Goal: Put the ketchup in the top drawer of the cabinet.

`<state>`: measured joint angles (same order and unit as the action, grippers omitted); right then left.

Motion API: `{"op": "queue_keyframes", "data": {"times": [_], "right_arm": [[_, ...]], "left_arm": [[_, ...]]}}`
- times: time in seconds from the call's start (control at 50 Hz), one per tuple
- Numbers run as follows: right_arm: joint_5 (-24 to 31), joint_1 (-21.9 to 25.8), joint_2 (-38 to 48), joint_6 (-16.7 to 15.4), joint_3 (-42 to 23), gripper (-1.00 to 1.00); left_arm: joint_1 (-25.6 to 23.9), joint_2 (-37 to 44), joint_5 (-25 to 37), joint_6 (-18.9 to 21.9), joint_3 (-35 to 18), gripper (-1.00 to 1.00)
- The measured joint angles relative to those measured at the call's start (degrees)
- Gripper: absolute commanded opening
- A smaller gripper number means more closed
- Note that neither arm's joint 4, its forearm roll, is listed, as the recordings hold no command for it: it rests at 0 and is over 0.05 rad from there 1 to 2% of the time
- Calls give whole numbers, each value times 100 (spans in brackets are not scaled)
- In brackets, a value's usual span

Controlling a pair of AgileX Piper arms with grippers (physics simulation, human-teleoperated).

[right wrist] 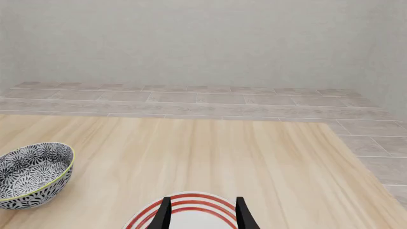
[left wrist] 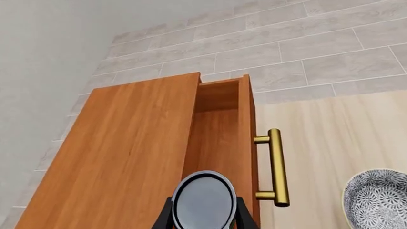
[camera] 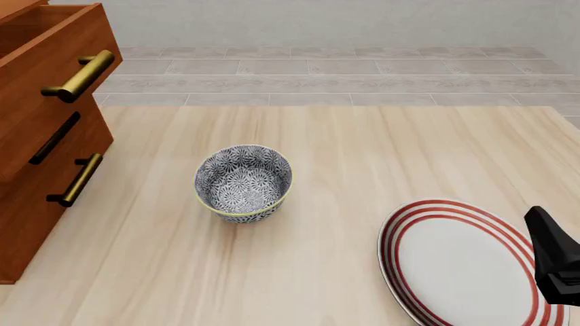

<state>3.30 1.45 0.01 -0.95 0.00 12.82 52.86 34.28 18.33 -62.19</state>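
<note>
Two dark left fingers (left wrist: 167,217) gripping the ketchup (left wrist: 204,200), standing upright, grey top facing the camera, hanging above the open top drawer (left wrist: 219,129), lower centre of frame, right fingers (right wrist: 164,215) parted narrowly over the plate (right wrist: 190,212).

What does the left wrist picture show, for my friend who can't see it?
The left hand holds the ketchup above the open top drawer of the wooden cabinet. A brass handle sticks out, and a patterned bowl sits nearby.

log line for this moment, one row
left end effector: holding ketchup over open top drawer | right end effector: open, idle above plate | bowl: on table
</note>
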Motion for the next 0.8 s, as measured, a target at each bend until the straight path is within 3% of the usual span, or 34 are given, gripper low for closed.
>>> {"op": "queue_keyframes", "data": {"times": [0.02,0.04,0.8], "right_arm": [[0,0,0,0,0,100],[0,0,0,0,0,100],[0,0,0,0,0,100]], "left_arm": [[0,4,-7,2,3,-100],[-1,8,-13,2,6,100],[-61,-91,84,123,-85,100]]}}
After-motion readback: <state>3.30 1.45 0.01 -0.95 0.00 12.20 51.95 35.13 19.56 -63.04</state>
